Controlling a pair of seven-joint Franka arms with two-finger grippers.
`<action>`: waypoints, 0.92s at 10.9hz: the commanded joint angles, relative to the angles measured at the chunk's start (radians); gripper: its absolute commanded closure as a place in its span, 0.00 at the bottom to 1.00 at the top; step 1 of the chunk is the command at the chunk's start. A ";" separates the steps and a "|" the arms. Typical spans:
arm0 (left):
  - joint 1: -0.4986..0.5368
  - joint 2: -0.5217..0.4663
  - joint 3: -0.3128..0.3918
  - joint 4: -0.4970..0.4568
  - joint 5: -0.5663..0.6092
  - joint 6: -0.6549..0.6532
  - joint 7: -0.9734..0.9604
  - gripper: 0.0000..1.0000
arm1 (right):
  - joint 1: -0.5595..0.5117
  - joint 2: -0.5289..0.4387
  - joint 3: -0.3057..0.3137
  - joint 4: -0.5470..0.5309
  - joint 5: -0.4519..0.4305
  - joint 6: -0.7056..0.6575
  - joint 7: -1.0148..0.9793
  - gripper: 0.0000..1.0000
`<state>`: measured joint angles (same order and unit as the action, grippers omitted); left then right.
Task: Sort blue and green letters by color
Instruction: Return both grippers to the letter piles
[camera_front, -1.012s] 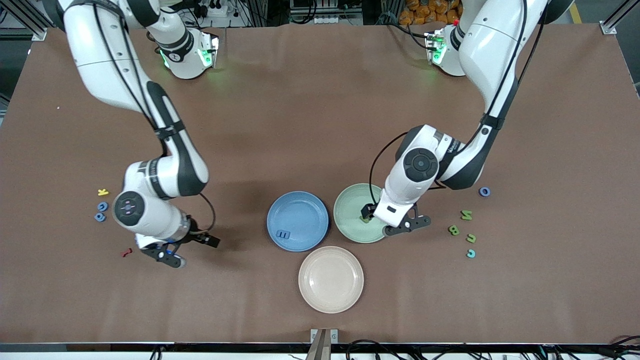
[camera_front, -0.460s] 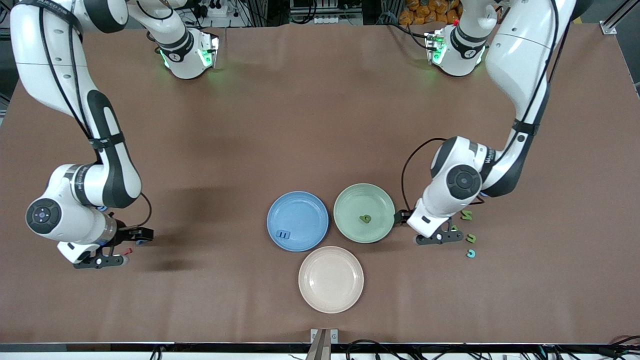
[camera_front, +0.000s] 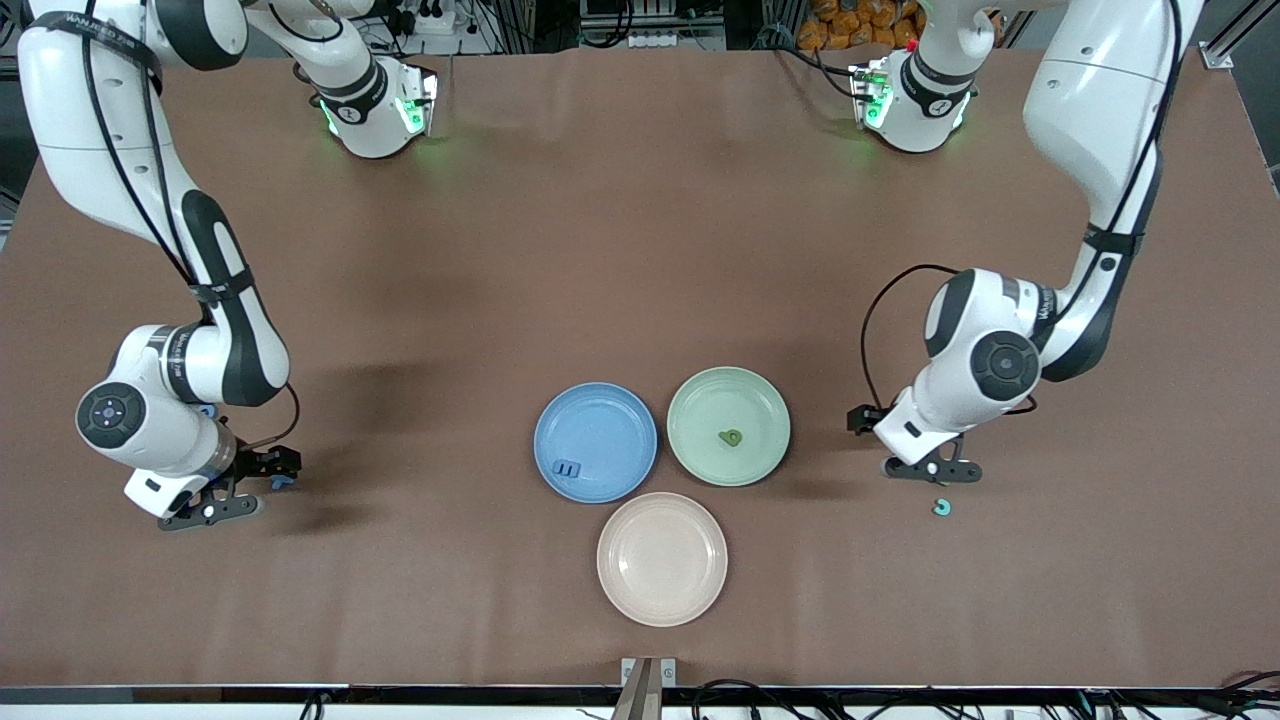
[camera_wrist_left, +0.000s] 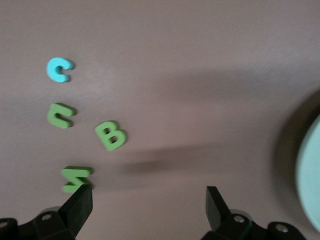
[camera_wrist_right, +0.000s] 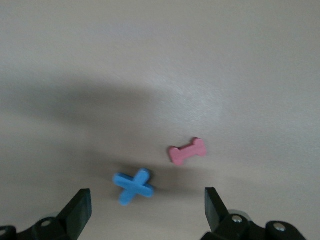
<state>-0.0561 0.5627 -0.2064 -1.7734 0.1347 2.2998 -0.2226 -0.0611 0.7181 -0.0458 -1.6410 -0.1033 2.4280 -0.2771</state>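
Covering the table (camera_front: 620, 250), brown cloth; left end effector (camera_wrist_left: 148, 204) and right end effector (camera_wrist_right: 147, 206) gape empty.

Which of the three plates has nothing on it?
The pink plate, the one nearest the front camera. The blue plate holds a blue letter, and the green plate holds a green letter.

- Both arms wear glossy white shells with black bands at the joints.
- Round black caps with small markings sit on the wrist joints.
- Thin black cables loop from forearm to wrist on each arm.
- Bases glow green beside white housings.
- The left claw (camera_front: 932, 470) and right claw (camera_front: 212, 510) have black fingers with visible screws.
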 joint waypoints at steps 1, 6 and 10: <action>0.056 -0.082 -0.013 -0.159 0.022 0.114 0.078 0.00 | -0.034 -0.013 0.032 -0.052 -0.010 0.074 -0.054 0.00; 0.140 -0.099 -0.013 -0.250 0.022 0.217 0.248 0.00 | -0.042 0.000 0.075 -0.066 0.034 0.125 -0.056 0.00; 0.166 -0.070 -0.013 -0.241 0.020 0.239 0.275 0.00 | -0.072 0.036 0.078 -0.068 0.037 0.164 -0.069 0.00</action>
<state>0.0871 0.4976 -0.2073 -1.9931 0.1349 2.5062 0.0387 -0.0990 0.7302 0.0095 -1.7020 -0.0835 2.5386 -0.3191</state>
